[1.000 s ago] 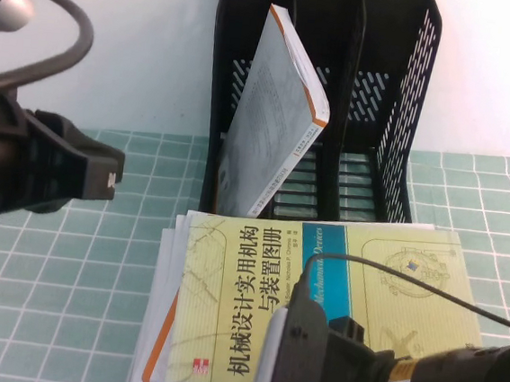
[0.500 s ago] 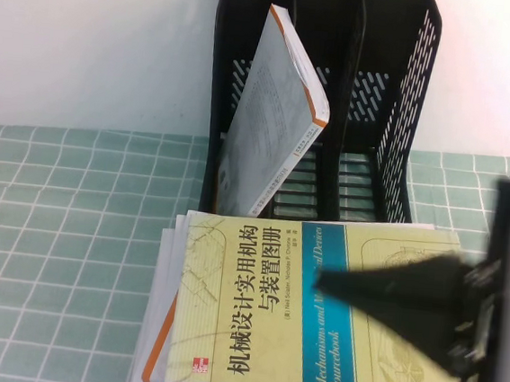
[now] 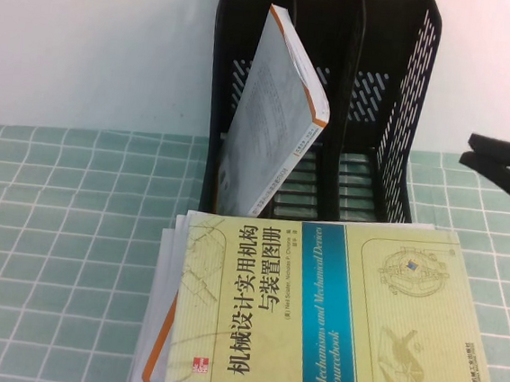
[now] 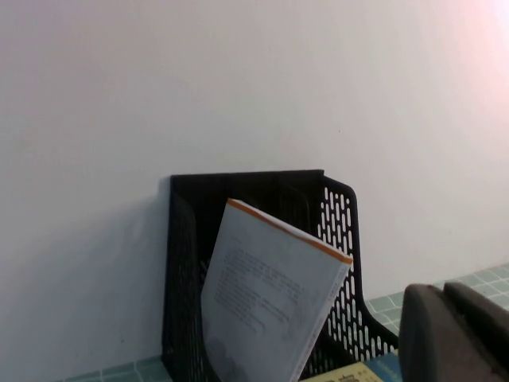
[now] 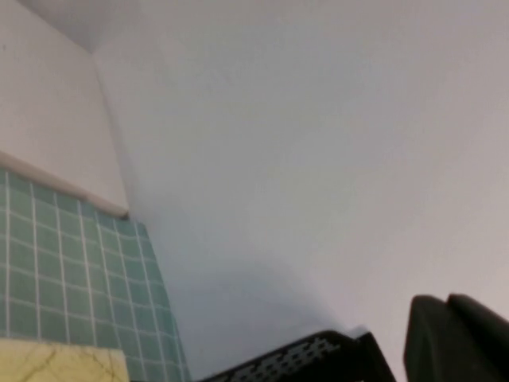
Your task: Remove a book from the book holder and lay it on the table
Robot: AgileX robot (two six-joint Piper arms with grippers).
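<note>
The book lies on the table — before the book holder.

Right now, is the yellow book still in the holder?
No: the yellow book lies flat on the table before the holder.

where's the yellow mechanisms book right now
In the high view the book lies flat on the table, front centre, atop another book, just before the book holder.
</note>
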